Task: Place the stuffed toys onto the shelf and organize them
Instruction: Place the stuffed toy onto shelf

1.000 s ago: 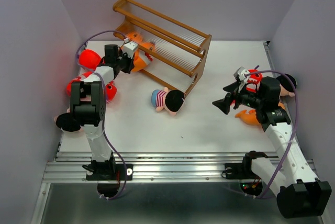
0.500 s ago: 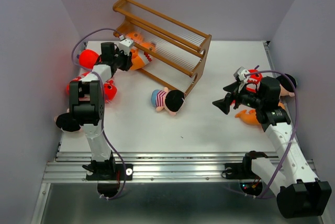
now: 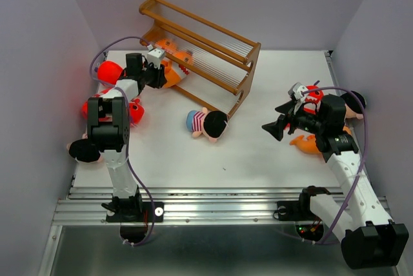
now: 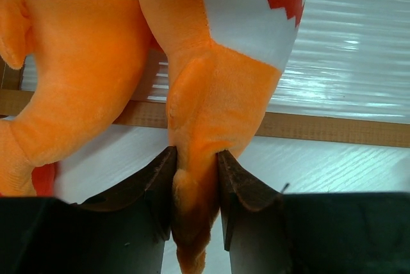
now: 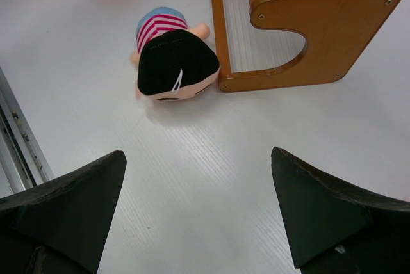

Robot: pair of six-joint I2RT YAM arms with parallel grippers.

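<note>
An orange shark (image 3: 173,69) lies against the bottom tier of the brown wooden shelf (image 3: 206,50). My left gripper (image 3: 157,73) sits at its tail. In the left wrist view both fingers touch the thin orange tail (image 4: 195,184), and a second orange toy (image 4: 77,95) rests beside it on the shelf rail (image 4: 320,130). A striped-shirt doll (image 3: 208,123) lies on the table by the shelf's near end, also seen as the doll (image 5: 174,66) in the right wrist view. My right gripper (image 3: 274,124) hovers wide open over bare table, nothing between its fingers.
Red sharks (image 3: 110,71) (image 3: 132,111) and a black-haired doll (image 3: 82,150) lie along the left wall. A red shark (image 3: 312,98), an orange fish (image 3: 304,142) and another doll (image 3: 353,105) sit under my right arm. The shelf's side panel (image 5: 320,43) stands just beyond the striped doll.
My left gripper has shifted slightly left and back at the shelf with the orange shark, and its jaws have spread a little around the tail. The right arm has not moved.
</note>
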